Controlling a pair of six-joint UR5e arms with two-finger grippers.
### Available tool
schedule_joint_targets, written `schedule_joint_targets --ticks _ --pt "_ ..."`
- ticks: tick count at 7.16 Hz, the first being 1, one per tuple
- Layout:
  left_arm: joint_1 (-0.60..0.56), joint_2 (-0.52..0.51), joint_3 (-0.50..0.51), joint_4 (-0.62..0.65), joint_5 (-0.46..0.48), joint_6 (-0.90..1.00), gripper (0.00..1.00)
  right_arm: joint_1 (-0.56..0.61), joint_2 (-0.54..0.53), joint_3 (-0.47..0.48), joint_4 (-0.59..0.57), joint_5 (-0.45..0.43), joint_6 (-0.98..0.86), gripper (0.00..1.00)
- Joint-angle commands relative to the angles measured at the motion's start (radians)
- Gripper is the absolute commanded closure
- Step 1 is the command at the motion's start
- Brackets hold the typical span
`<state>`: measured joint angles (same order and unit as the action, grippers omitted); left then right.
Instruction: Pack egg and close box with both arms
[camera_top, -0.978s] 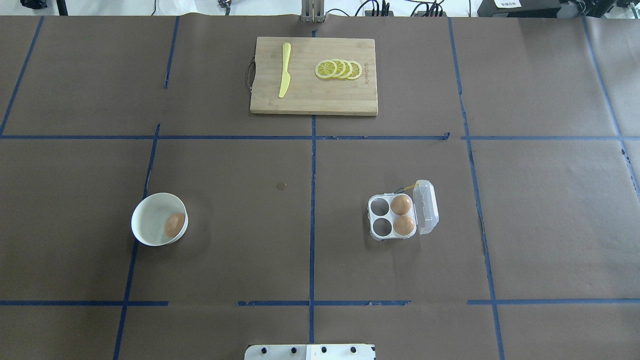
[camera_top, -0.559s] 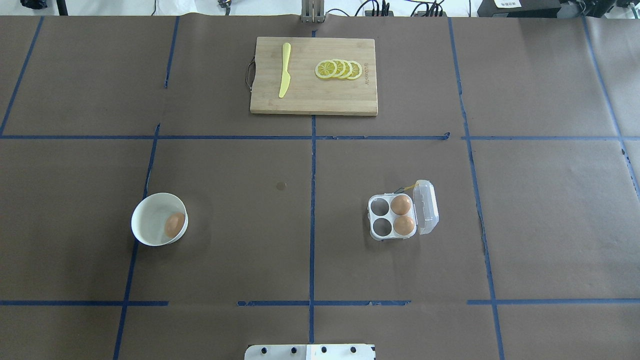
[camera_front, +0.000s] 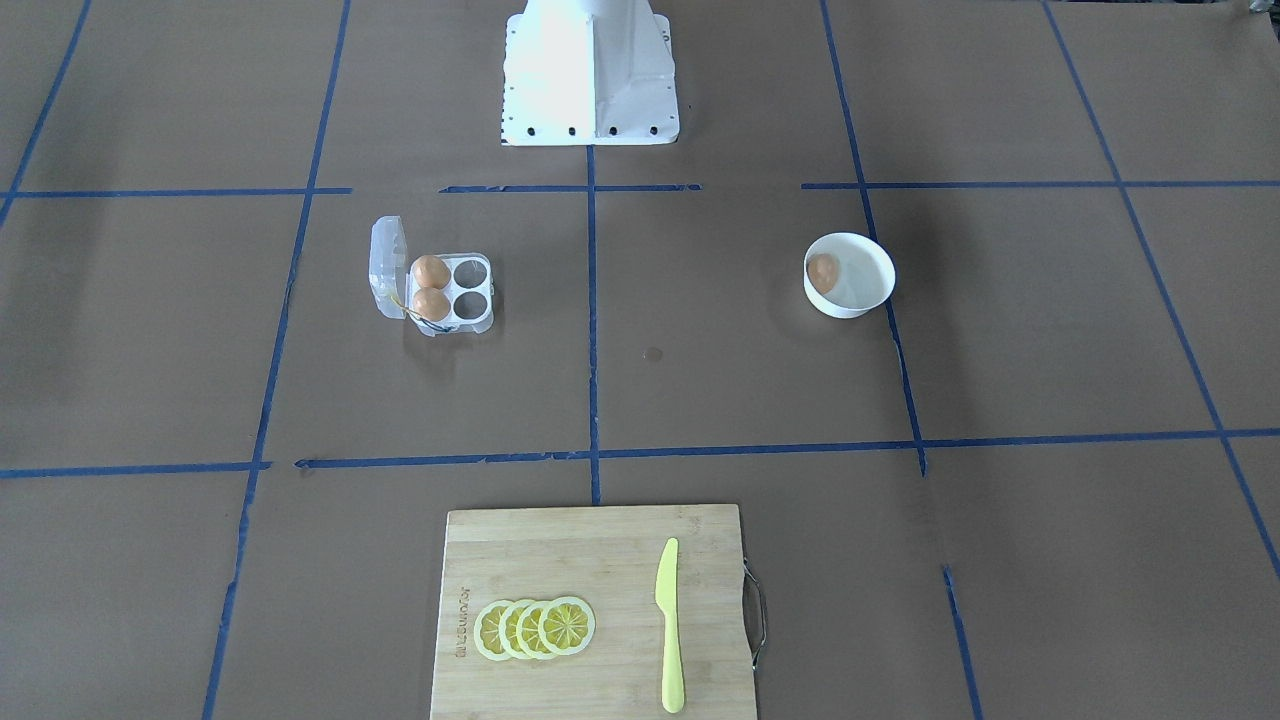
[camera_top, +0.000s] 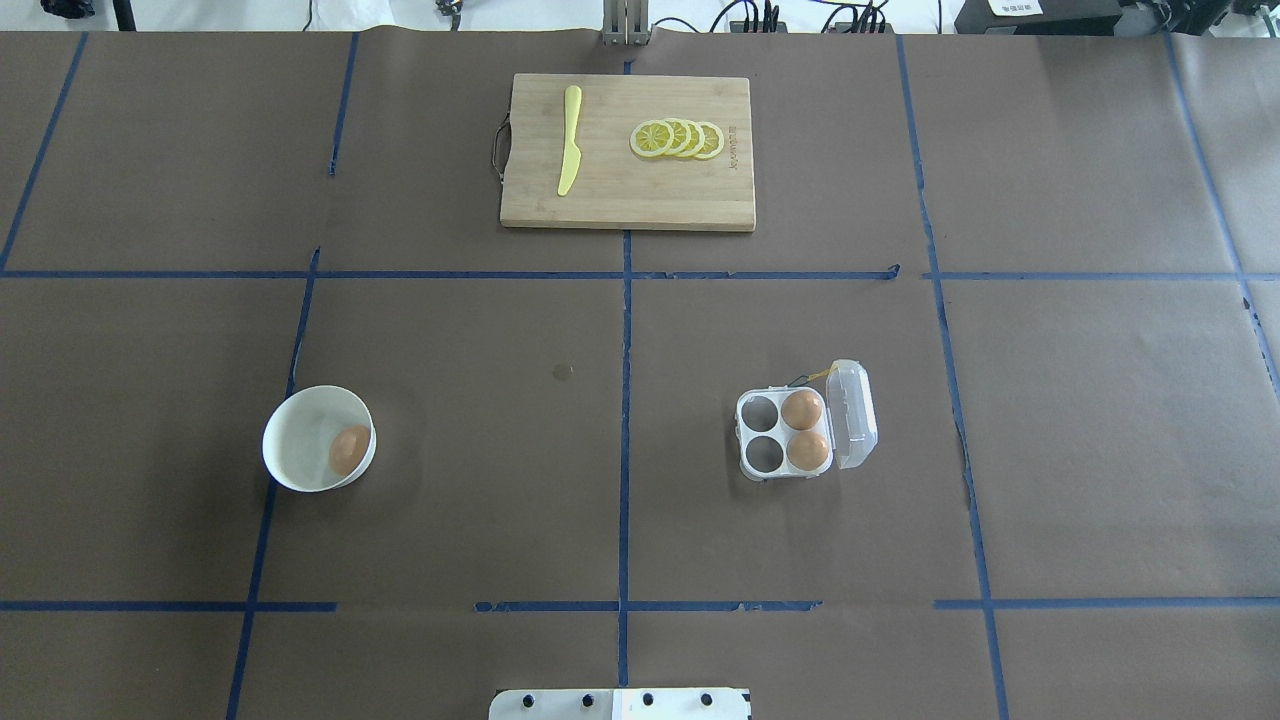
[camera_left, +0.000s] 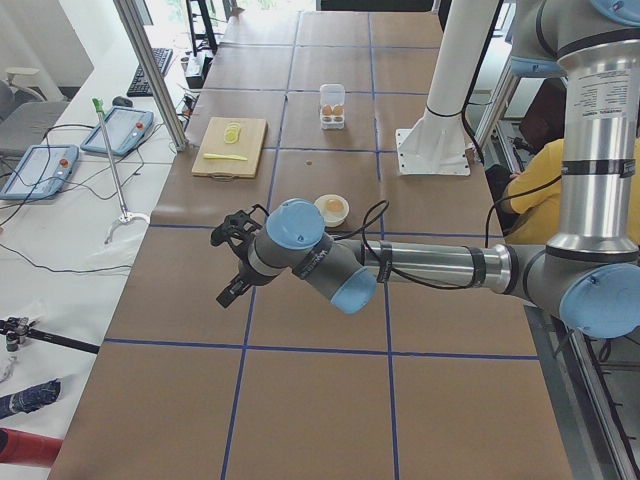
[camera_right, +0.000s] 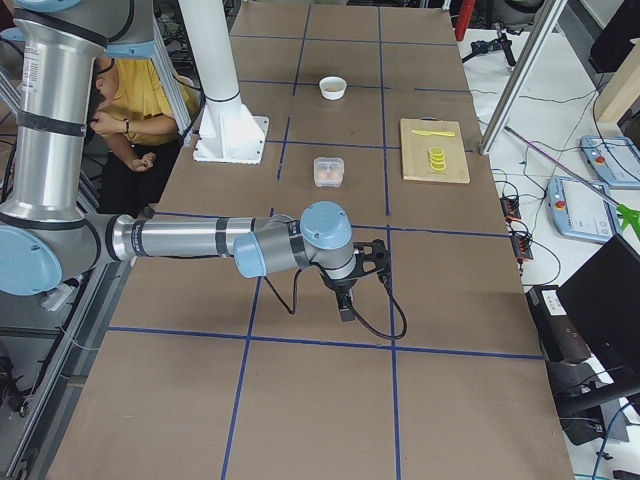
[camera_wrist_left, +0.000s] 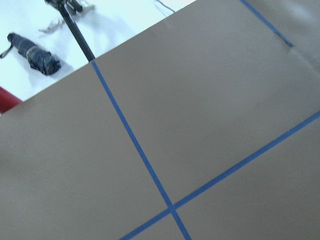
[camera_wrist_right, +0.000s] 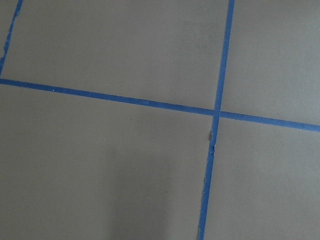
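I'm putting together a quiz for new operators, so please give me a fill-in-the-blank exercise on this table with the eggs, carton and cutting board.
1. The loose egg lies inside the white ____.
2. The box holds ____ eggs in its four cups.
3. The box's clear lid is ____.
4. Beside the yellow knife on the cutting board lie ____ lemon slices.
Missing words: bowl; two; open; four.

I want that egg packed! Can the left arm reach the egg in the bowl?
Probably yes: the egg lies uncovered in the open white bowl, on the same side as the left arm, nothing between them.
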<state>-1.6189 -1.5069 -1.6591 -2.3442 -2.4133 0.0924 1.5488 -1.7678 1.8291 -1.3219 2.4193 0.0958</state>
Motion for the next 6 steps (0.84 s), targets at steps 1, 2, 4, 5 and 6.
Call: schedule_joint_targets --ticks 1,2,4,5,6 --pt "0.07 0.048 -0.004 -0.199 -0.118 -0.177 0.0 -0.007 0.002 0.004 0.01 0.017 0.024 0.0" --pt "0.138 0.051 -0.031 -0.202 -0.107 -0.286 0.0 -0.012 0.001 0.004 0.01 0.017 0.022 0.0" --pt "0.264 0.091 -0.138 -0.201 0.073 -0.469 0.0 -0.013 -0.001 0.004 0.01 0.017 0.022 0.0" --pt "0.375 0.091 -0.186 -0.199 0.141 -0.654 0.0 -0.013 -0.001 0.004 0.01 0.017 0.022 0.0" --pt "0.489 0.091 -0.227 -0.198 0.214 -0.813 0.04 -0.013 -0.001 0.002 0.01 0.017 0.024 0.0"
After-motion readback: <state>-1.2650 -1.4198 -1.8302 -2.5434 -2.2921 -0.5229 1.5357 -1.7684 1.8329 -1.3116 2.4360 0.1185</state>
